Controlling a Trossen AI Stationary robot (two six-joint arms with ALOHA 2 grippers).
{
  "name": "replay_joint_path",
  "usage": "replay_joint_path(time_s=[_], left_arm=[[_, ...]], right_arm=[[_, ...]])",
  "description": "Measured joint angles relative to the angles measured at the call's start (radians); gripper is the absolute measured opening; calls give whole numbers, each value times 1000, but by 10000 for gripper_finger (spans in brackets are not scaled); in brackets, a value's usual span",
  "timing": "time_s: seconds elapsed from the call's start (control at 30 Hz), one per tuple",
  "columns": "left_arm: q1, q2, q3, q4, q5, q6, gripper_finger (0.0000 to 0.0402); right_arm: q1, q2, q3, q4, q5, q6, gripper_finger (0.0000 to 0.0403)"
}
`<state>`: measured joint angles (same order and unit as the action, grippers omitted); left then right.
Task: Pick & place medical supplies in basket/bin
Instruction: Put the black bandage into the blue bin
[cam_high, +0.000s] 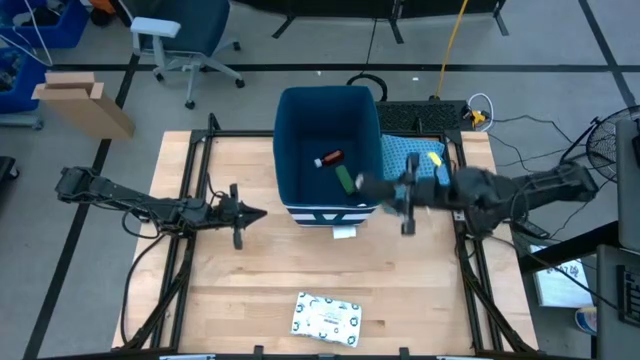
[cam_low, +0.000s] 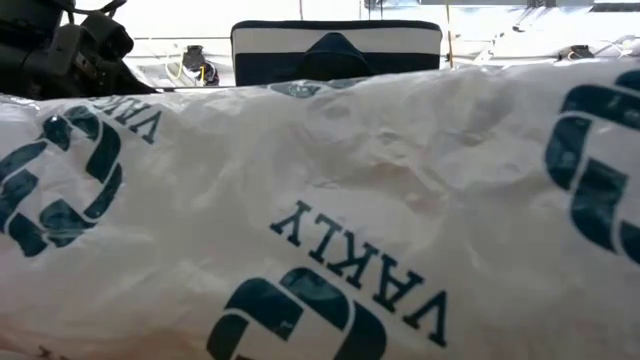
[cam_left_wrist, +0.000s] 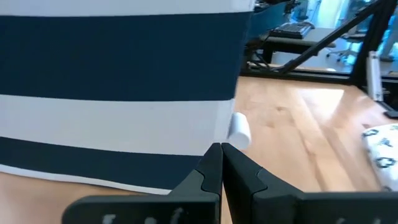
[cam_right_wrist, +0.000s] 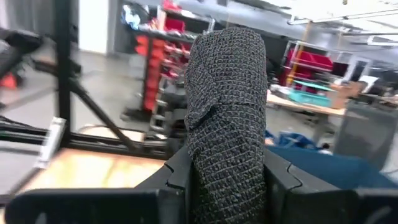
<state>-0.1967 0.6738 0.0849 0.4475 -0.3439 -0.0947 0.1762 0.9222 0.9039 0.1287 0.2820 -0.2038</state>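
The right gripper (cam_right_wrist: 227, 174) is clamped on a roll of dark grey bandage (cam_right_wrist: 227, 106), which stands up between the two fingers and fills the gap; in the high view this gripper (cam_high: 405, 192) sits at the bin's front right corner, just outside the rim, and the roll itself is hard to make out there. The dark blue bin (cam_high: 290, 140) lies to the roll's left and slightly beyond it, so I judge the coming move to be a short carry sideways over the rim before letting go; the right arm is plainly the nearer one for that.

Inside the bin, a small red item (cam_high: 330, 158) and a small green box (cam_high: 345, 180) lie on the floor, close together toward the front right. The bin stands at the middle of the tabletop's far edge, with a light blue cloth (cam_high: 410, 155) just beside its right wall.

A flat white packet with green print (cam_high: 326, 317) lies by the tabletop's near edge, about midway along it, long axis running left to right, well apart from both arms; it fills most of the low view (cam_low: 320, 200).

The left gripper (cam_high: 243, 213) waits just left of the bin's front, fingers pressed together and holding nothing (cam_left_wrist: 219, 171).
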Motion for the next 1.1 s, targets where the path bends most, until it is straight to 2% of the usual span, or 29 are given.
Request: replay_joint_path(time_s=[0.13,0.33,0.5,0.7,0.93,1.1], left_arm=[[0,0,0,7,-18,3,8],[0,0,0,-1,-18,-12,8],[0,0,0,-1,-21,-13,8],[0,0,0,0,-24,7,8],[0,0,0,2,-24,37,8],[1,0,0,4,-24,40,8]], right_arm=[[-152,111,171,-121,-99,-58,97],[-384,342,379,-279,-126,-104,97],[-520,517,474,-290,-222,-130,97],[-574,687,497,-267,-312,-146,97],[-576,878,500,-294,-327,-151,98],[-575,952,505,-315,-361,-153,98]])
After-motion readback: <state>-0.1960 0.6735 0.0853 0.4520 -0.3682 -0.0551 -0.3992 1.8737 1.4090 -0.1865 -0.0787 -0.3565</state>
